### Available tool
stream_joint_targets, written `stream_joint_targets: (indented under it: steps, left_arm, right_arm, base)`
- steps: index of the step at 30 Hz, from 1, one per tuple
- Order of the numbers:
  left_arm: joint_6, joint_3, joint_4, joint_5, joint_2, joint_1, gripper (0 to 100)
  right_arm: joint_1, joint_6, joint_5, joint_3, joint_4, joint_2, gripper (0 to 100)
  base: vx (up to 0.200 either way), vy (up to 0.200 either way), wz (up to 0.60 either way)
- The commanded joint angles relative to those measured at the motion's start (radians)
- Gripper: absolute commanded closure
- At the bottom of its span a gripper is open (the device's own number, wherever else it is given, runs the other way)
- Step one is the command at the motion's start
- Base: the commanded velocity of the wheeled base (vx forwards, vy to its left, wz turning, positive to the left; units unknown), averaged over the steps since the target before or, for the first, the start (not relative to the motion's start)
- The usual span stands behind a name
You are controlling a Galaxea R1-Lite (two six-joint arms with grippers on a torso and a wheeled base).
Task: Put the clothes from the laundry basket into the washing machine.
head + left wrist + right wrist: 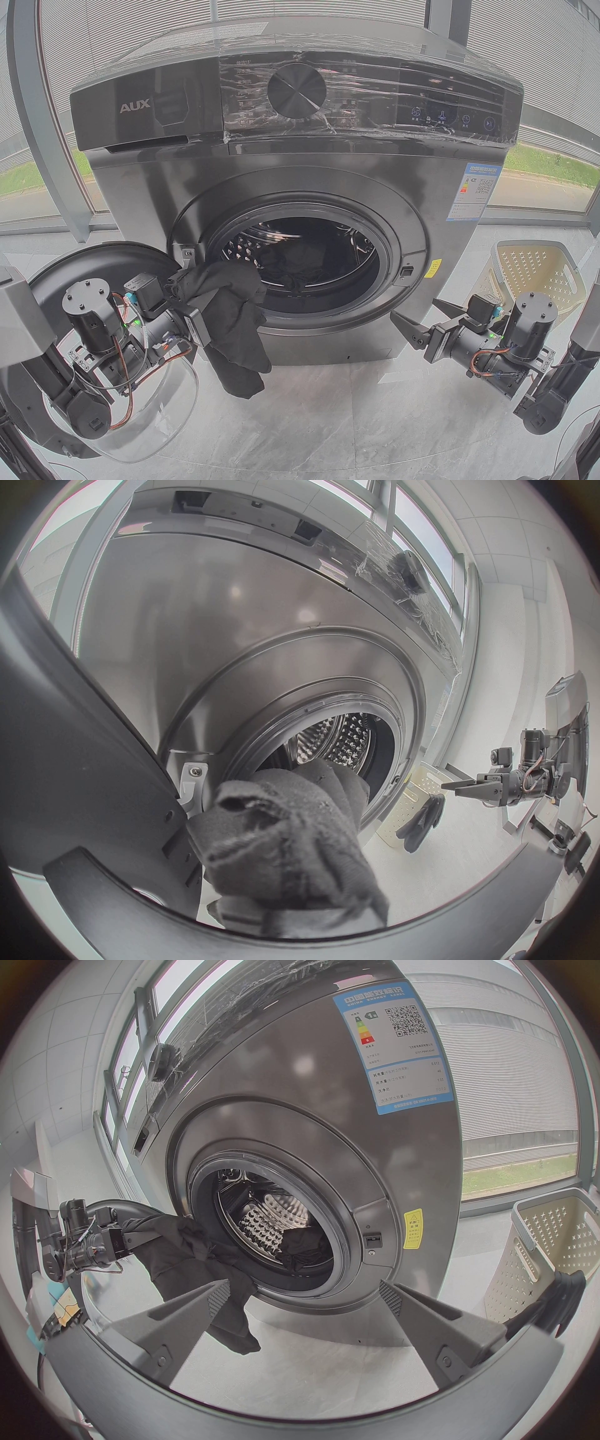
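My left gripper [201,320] is clenched on a black garment [234,312], just before the washing machine [300,169], at the lower left of its round opening [325,309]. The garment's upper part lies on the opening's rim and the rest hangs down in front of the machine. My right gripper [420,315] is released and holds nothing, its fingers [187,1319] spread apart, before the machine's lower right corner. The door [106,262] stands open at the machine's left. Inside the drum lie dark clothes [306,1244]. The laundry basket [537,269] stands on the floor to the machine's right, with a dark cloth [556,1300] hanging over its rim.
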Motion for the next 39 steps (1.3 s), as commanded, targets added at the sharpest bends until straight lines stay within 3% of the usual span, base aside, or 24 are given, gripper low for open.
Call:
stream_joint_targets:
  steps: [1, 8, 12, 13, 19, 29, 39]
  left_arm:
    - [-0.002, 0.000, -0.001, 0.000, -0.002, -0.003, 100]
    - [-0.002, 0.005, -0.001, -0.002, 0.001, -0.003, 100]
    - [0.015, 0.006, -0.001, 0.000, 0.009, -0.011, 100]
    - [0.058, 0.003, -0.001, 0.006, 0.018, -0.050, 100]
    - [0.070, -0.114, -0.001, 0.020, 0.113, -0.138, 100]
    - [0.023, -0.170, 0.001, 0.006, 0.142, -0.152, 100]
    - [0.020, -0.305, 0.053, 0.035, 0.226, -0.185, 100]
  right_arm:
    - [0.000, 0.000, 0.000, 0.000, 0.000, 0.003, 0]
    - [0.002, 0.000, 0.002, 0.000, 0.000, 0.003, 0]
    - [0.002, 0.000, 0.002, 0.000, 0.000, 0.003, 0]
    - [0.005, -0.001, 0.000, 0.001, -0.002, 0.000, 0]
    - [0.007, 0.000, 0.000, 0.013, -0.002, -0.009, 0]
    - [0.068, -0.006, -0.001, 0.058, 0.000, -0.021, 0]
    - [0.206, -0.007, -0.003, 0.164, 0.000, -0.047, 0]
  base:
    - [0.000, 0.000, 0.00]
    - [0.000, 0.000, 0.00]
    - [0.000, 0.000, 0.00]
    - [0.000, 0.000, 0.00]
    - [0.000, 0.000, 0.00]
    - [0.000, 0.000, 0.00]
    - [0.000, 0.000, 0.00]
